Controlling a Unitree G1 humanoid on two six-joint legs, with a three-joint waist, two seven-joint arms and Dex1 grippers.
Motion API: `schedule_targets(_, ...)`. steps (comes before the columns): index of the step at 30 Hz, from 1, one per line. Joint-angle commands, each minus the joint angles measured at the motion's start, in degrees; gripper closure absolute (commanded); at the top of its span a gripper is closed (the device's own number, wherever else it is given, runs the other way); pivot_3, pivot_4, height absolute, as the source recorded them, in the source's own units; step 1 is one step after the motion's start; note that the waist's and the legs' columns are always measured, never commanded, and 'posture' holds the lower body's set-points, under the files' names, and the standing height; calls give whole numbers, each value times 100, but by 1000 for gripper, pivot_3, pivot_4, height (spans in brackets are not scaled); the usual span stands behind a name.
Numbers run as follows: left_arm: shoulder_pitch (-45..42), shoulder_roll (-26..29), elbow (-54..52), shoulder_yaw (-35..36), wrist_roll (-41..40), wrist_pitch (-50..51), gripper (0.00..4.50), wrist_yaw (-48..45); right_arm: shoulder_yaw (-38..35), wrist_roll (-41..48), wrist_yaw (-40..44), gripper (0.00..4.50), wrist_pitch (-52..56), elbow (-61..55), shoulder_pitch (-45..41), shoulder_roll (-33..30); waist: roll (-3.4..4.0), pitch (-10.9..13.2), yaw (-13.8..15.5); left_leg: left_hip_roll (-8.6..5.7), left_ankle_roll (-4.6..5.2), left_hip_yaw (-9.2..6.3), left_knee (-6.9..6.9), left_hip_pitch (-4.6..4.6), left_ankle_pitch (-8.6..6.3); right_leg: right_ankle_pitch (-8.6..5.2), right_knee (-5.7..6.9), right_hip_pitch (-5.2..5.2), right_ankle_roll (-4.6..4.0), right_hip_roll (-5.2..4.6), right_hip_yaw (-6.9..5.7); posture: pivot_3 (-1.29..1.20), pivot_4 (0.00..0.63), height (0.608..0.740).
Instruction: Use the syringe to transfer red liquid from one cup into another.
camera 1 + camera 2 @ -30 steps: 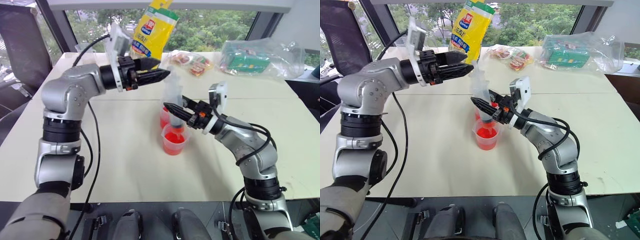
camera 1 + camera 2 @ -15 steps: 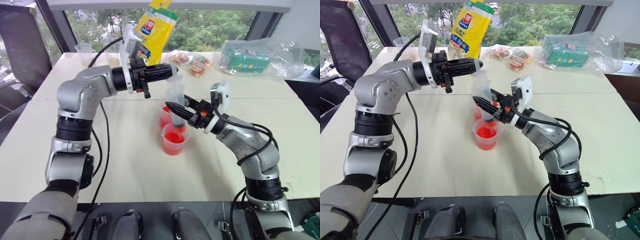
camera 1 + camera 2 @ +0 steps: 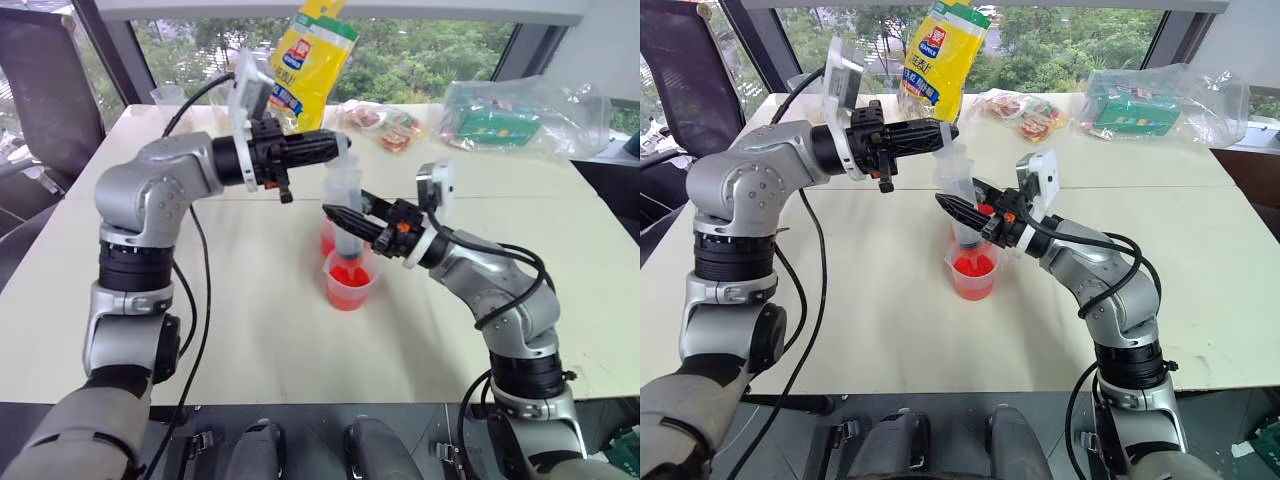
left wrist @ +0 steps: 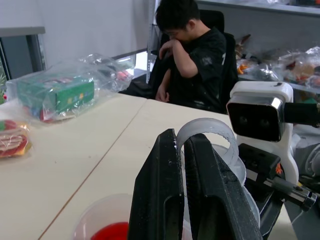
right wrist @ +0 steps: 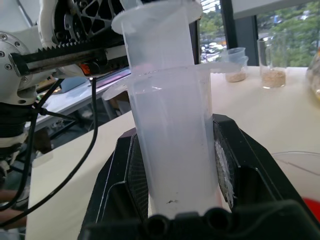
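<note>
Evidently the right hand [image 3: 338,216] is clamped around the barrel of the syringe [image 3: 347,215], holding it upright so its tip dips into the smaller cup [image 3: 348,281] of red liquid [image 3: 347,273] directly below that hand. The left hand [image 3: 335,147], fingers pinched shut on the plunger top, sits level just above, placed to draw the plunger; the handled cup [image 3: 327,235] stands just behind on the counter [image 3: 250,300].

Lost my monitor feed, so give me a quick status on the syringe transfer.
Right gripper shut on the syringe barrel, upright, tip in the front cup. Left gripper shut on the plunger top. Handled cup close behind; nothing in the way.
</note>
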Motion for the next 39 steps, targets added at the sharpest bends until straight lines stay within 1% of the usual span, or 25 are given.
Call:
schedule_targets(1, 101, -132, -469, -367, -365, 262, 4457, -313, -295, 213, -180, 3082, -84, -247, -474, 49, 0, 0, 0, 0, 0, 0, 0, 0, 0, 0, 0, 0, 0, 0, 0, 0, 150, 740)
schedule_targets(15, 247, -201, -578, -500, -178, 216, 4457, -261, -426, 429, -279, 3082, 90, -225, -696, -37, 0, 0, -2, 0, 0, 0, 0, 0, 0, 0, 0, 0, 0, 0, 0, 0, 150, 740)
schedule_targets(20, 61, -152, -412, -285, -193, 222, 4457, -157, -343, 423, -246, 3082, 128, -247, -540, -51, 0, 0, 0, 0, 0, 0, 0, 0, 0, 0, -1, 0, 0, 0, 0, 0, 150, 740)
schedule_targets(23, -56, -8, -321, -102, -226, 257, 3461, -149, -255, 427, -240, 3082, 161, -276, -381, -25, 0, 0, 0, 0, 0, 0, 0, 0, 0, 0, -1, 0, 0, 0, 0, 0, 150, 740)
schedule_targets(28, -24, 364, -417, 106, -299, 352, 1087, -209, -201, 427, -231, 3082, 194, -320, -289, -22, 0, 0, -16, 2, 0, 0, -2, 0, 0, 0, -1, -1, 0, 2, 0, 0, 150, 740)
schedule_targets(30, 30, 601, -443, 250, -325, 386, 31, -219, -221, 445, -222, 3082, 217, -310, -307, -48, 0, 0, -15, 2, 0, 0, -2, 0, 0, 0, -1, -1, 0, 2, 0, 0, 150, 740)
schedule_targets(35, 298, 1101, -543, 521, -392, 356, 31, -168, -354, 559, -292, 3082, 316, -240, -478, -136, 0, 0, -6, 1, 0, 0, -2, 0, 0, 0, -3, -1, 0, -1, 0, 0, 150, 740)
schedule_targets(39, 700, 1293, -765, 662, -491, 388, 31, -28, -652, 822, -519, 3082, 618, -104, -902, -254, 0, 0, -14, 2, 0, 0, -2, 0, 0, 0, -3, -1, 0, -2, 0, 0, 150, 740)
